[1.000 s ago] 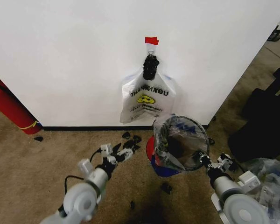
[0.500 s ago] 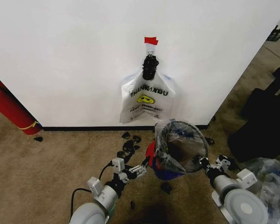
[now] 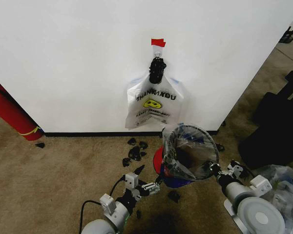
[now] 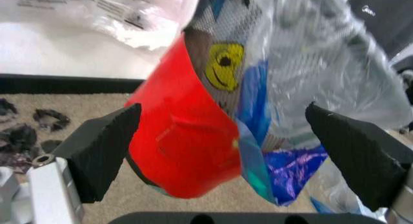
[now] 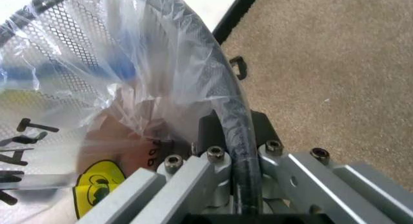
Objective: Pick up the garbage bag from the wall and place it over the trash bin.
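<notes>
The trash bin [image 3: 157, 158], black mesh with a red base, stands on the carpet below the wall. The garbage bag [image 3: 178, 146], see-through film with blue edges, is draped over its rim and hangs inside. My right gripper [image 3: 211, 167] is at the rim's right side. The right wrist view shows that gripper [image 5: 226, 146] shut on the black rim [image 5: 219, 79] with film [image 5: 129, 74] lying over it. My left gripper [image 3: 149, 180] is low by the red base, open. In the left wrist view, its fingers [image 4: 103, 146] stand wide apart around the base [image 4: 187, 151] and bag [image 4: 303, 74].
A whiter bag with a yellow smiley [image 3: 154, 105] hangs on a black wall hook under red tape. Black scraps [image 3: 134, 153] litter the carpet left of the bin. A red fire extinguisher [image 3: 12, 114] leans at the left wall. Black bags [image 3: 278, 122] and a clear plastic heap [image 3: 283, 185] lie at right.
My left arm has swung right and toward the bin, bringing its open gripper up to the red base. The right gripper has held its place on the rim.
</notes>
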Tool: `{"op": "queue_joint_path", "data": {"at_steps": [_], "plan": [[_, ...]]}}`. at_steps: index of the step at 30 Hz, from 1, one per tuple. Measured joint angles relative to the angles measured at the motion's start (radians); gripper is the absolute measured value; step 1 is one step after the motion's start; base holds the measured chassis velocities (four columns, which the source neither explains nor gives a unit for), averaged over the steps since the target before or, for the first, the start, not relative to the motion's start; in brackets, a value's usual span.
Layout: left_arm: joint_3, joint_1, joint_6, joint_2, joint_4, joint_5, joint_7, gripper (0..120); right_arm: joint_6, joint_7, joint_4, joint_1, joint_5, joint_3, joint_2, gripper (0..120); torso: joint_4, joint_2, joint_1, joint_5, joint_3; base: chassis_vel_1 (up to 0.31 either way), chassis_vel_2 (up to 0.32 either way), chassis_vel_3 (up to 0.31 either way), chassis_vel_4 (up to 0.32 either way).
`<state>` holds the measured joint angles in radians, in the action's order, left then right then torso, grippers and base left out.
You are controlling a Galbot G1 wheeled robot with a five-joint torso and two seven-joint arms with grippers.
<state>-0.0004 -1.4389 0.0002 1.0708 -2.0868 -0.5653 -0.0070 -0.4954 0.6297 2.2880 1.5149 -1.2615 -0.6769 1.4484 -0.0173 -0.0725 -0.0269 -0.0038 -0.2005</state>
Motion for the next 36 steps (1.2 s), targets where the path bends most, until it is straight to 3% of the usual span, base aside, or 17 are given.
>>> {"op": "queue_joint_path", "data": {"at_steps": [25,31,36], "plan": [[0.033,0.091,0.057,0.093,0.151,-0.018,-0.093,96,0.003,-0.029,0.072,0.032,0.063,0.024,0.038,0,0.0,0.0,0.0,-0.0001,0.0,0.0,0.0,0.0,0.0],[0.026,0.091,0.057,0.089,0.134,-0.027,-0.095,97,0.004,-0.034,0.074,0.034,0.064,0.024,0.036,0,0.0,0.0,0.0,-0.0001,0.0,0.0,0.0,0.0,0.0],[0.011,0.055,0.057,0.041,0.075,-0.022,-0.082,98,0.006,-0.038,0.067,0.029,0.063,0.015,0.018,0,0.0,0.0,0.0,-0.0001,0.0,0.0,0.0,0.0,0.0]]}}
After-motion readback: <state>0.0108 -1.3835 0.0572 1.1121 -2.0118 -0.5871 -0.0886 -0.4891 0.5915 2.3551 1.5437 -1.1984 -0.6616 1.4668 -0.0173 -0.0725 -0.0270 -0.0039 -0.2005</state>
